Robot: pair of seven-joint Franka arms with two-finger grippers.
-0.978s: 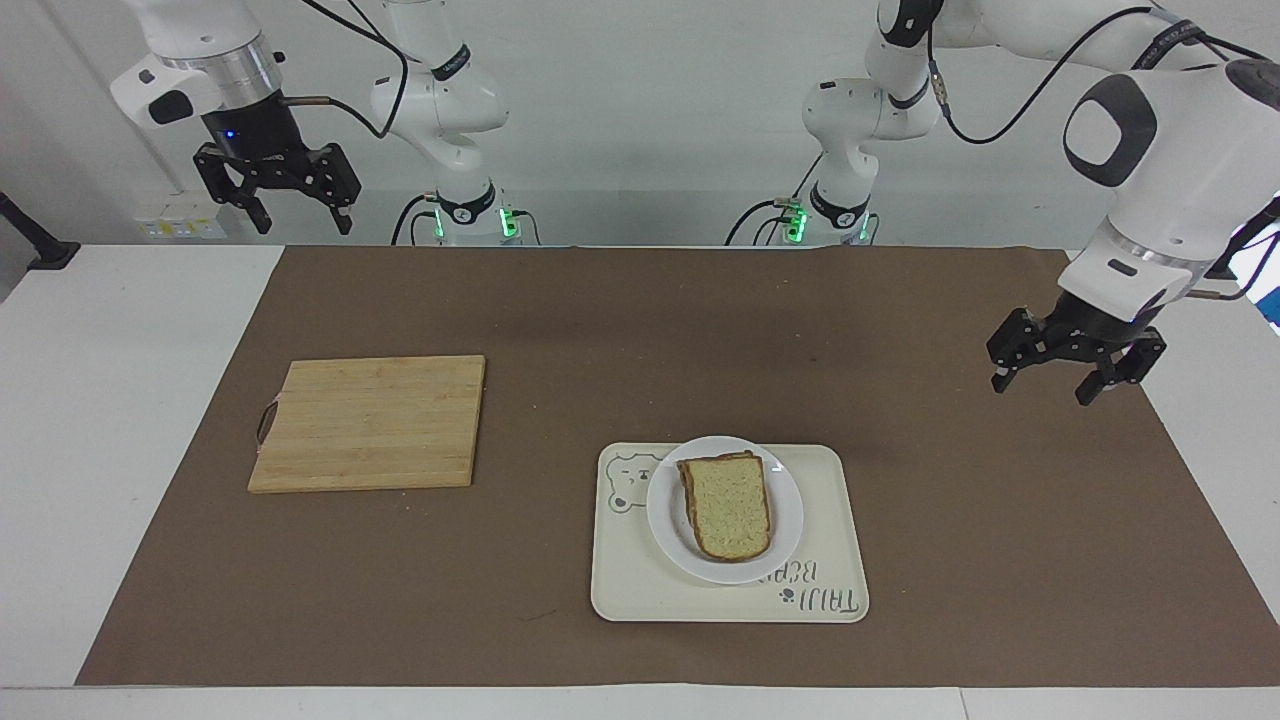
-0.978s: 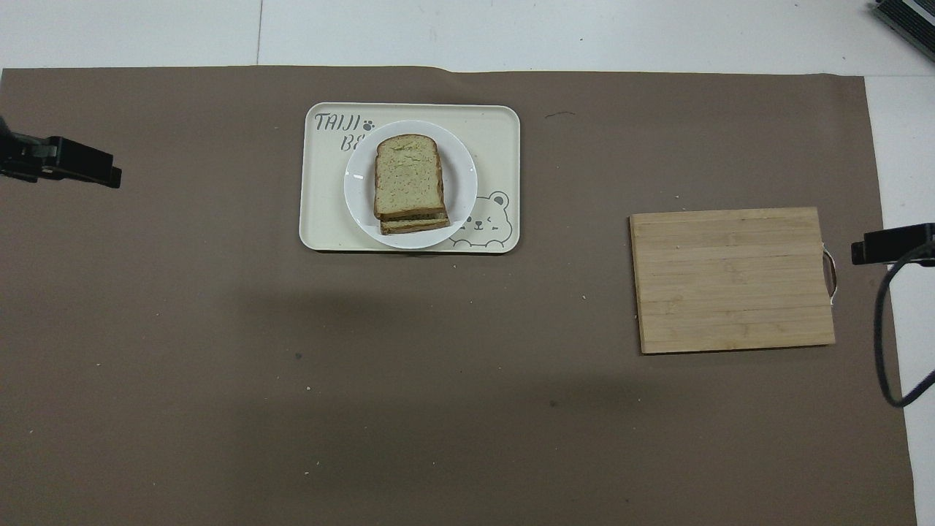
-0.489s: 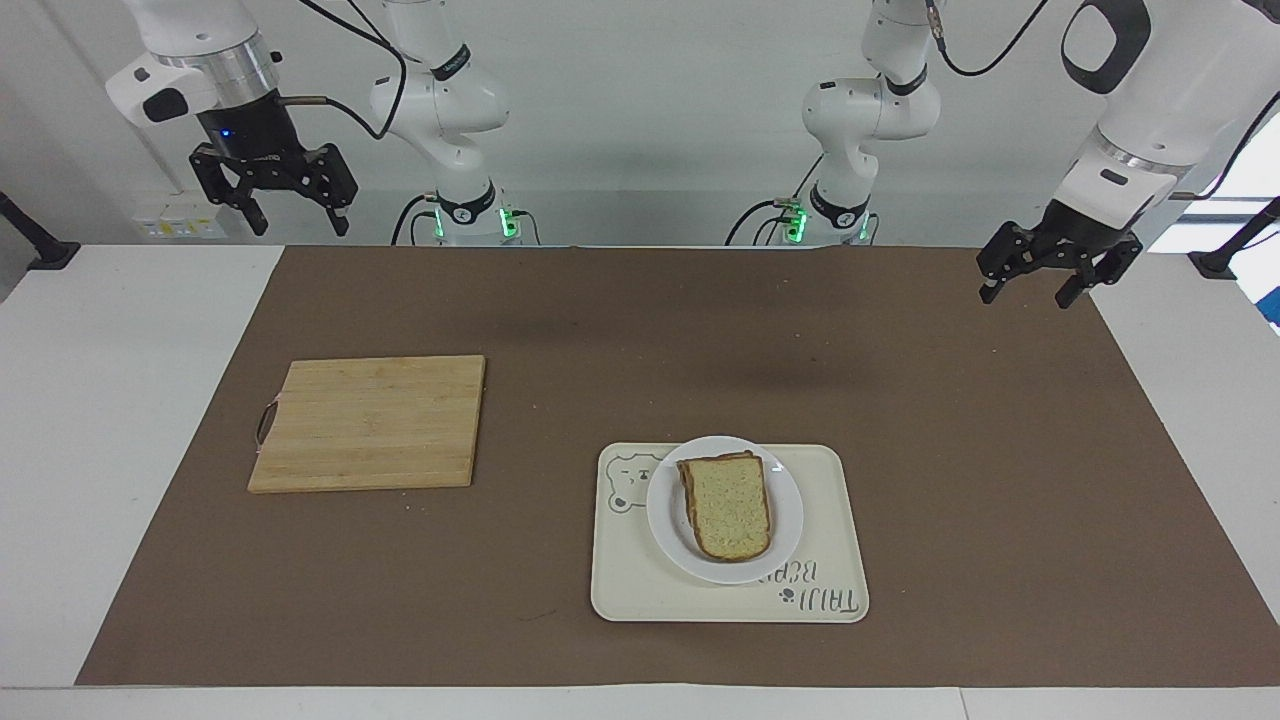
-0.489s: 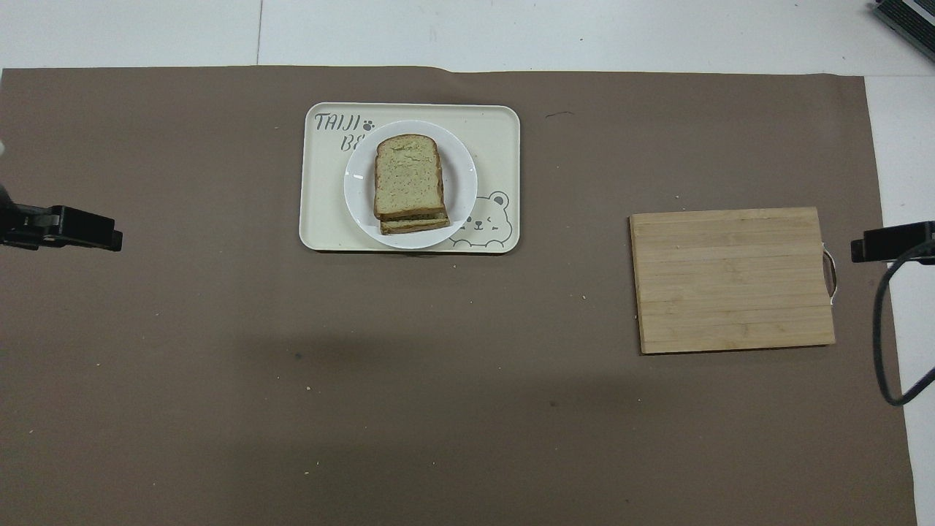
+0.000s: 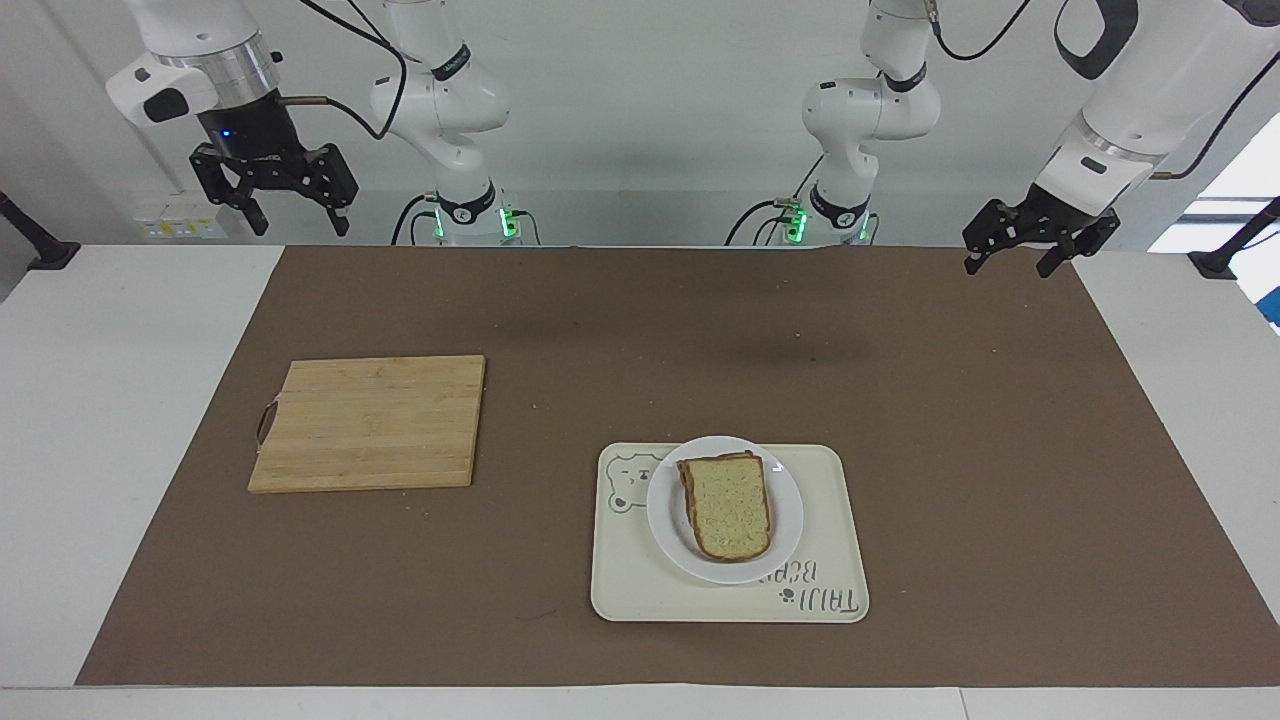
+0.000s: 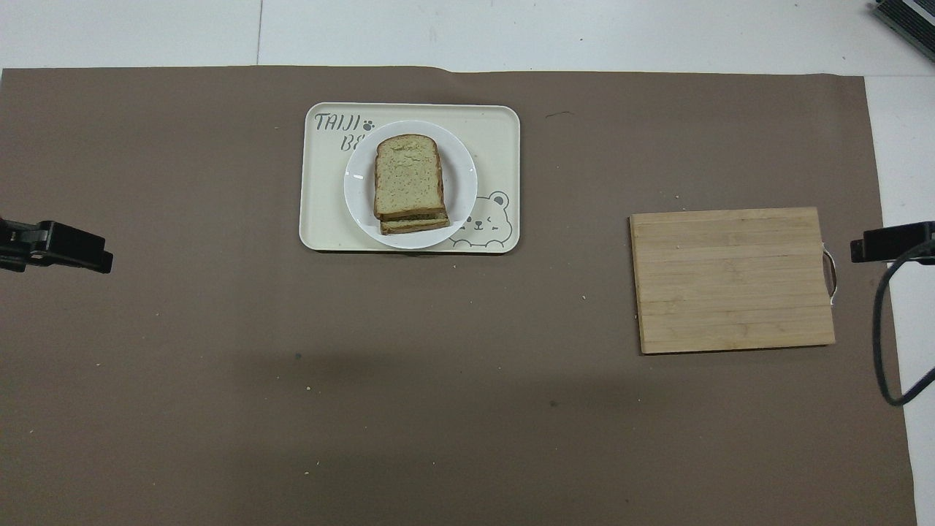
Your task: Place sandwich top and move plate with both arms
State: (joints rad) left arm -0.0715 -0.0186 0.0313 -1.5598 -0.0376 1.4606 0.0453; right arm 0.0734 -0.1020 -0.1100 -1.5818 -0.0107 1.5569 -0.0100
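The sandwich top [image 5: 730, 505] [image 6: 408, 175], a pale speckled slice with a brown crust, lies on a lower slice on the small round white plate [image 5: 668, 520] [image 6: 462, 186]. The plate rests on the cream bear-print tray [image 5: 830, 560] [image 6: 500, 135]. My left gripper [image 5: 1010, 258] is open and empty, raised over the mat's edge at the left arm's end. Only its tip shows in the overhead view [image 6: 66, 248]. My right gripper [image 5: 298, 215] is open and empty, raised high at the right arm's end, where the arm waits.
A wooden cutting board [image 5: 370, 422] [image 6: 733, 279] lies bare on the brown mat [image 5: 600, 330] toward the right arm's end, nearer to the robots than the tray. A black cable [image 6: 884, 343] hangs by the right gripper.
My left gripper has drawn back toward the robots' end of the table, still open and empty. The right gripper, the sandwich, the plate and the tray have not moved.
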